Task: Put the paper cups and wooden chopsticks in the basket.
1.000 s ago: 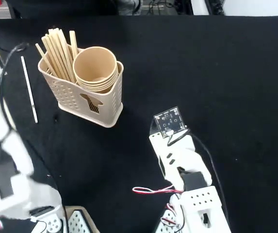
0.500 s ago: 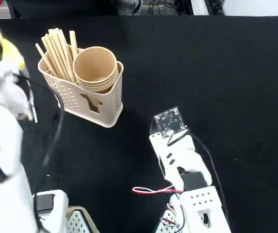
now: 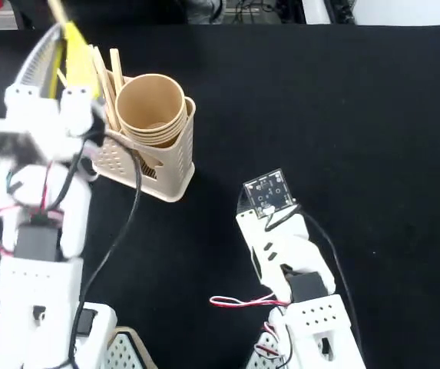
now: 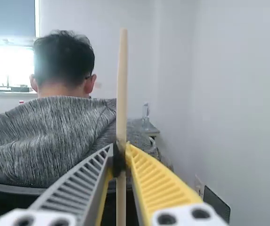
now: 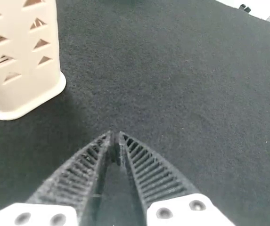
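A cream perforated basket [image 3: 149, 165] stands at the table's back left. In it are a stack of paper cups [image 3: 150, 104] and several wooden chopsticks [image 3: 106, 77]. My left gripper [image 3: 61, 31] hovers just left of the basket, above its rim. It is shut on one wooden chopstick [image 3: 54, 9], which stands upright between the grey and yellow fingers [image 4: 119, 157] and rises well above them [image 4: 122, 84]. My right gripper [image 5: 112, 139] is shut on nothing, low over the black cloth, with the basket's corner [image 5: 24, 61] a little way ahead of it.
The right arm [image 3: 285, 254] rests at the front middle, with red and white wires [image 3: 239, 300] beside its base. The left arm's body [image 3: 39, 231] covers the table's left side. Open black cloth [image 3: 342, 123] stretches right of the basket.
The left arm has swung up from the table's left edge toward the basket, carrying the chopstick. The right arm has not moved.
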{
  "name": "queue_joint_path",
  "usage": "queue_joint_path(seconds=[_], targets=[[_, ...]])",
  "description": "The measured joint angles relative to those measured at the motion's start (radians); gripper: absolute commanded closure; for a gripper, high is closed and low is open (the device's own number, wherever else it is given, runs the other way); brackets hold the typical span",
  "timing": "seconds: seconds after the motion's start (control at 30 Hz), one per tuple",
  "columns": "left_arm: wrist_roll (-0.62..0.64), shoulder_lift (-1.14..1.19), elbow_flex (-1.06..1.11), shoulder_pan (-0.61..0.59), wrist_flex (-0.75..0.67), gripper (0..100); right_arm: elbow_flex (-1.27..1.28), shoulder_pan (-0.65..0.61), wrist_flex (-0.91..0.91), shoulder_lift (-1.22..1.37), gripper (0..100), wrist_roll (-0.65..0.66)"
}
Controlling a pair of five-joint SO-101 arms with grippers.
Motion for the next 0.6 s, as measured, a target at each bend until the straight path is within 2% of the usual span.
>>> queue_joint_path(seconds=[0.33, 0.43, 0.6], targets=[[0.003, 0.265, -0.078, -0.002, -0.074, 97, 0.000, 0.000, 0.000, 0.000, 98.3, 0.000], [0.072, 0.341, -0.078, -0.008, -0.086, 97, 0.000, 0.000, 0.000, 0.000, 98.3, 0.000], [0.199, 0.446, -0.130, -0.117, -0.109, 97, 0.000, 0.000, 0.000, 0.000, 98.3, 0.000]])
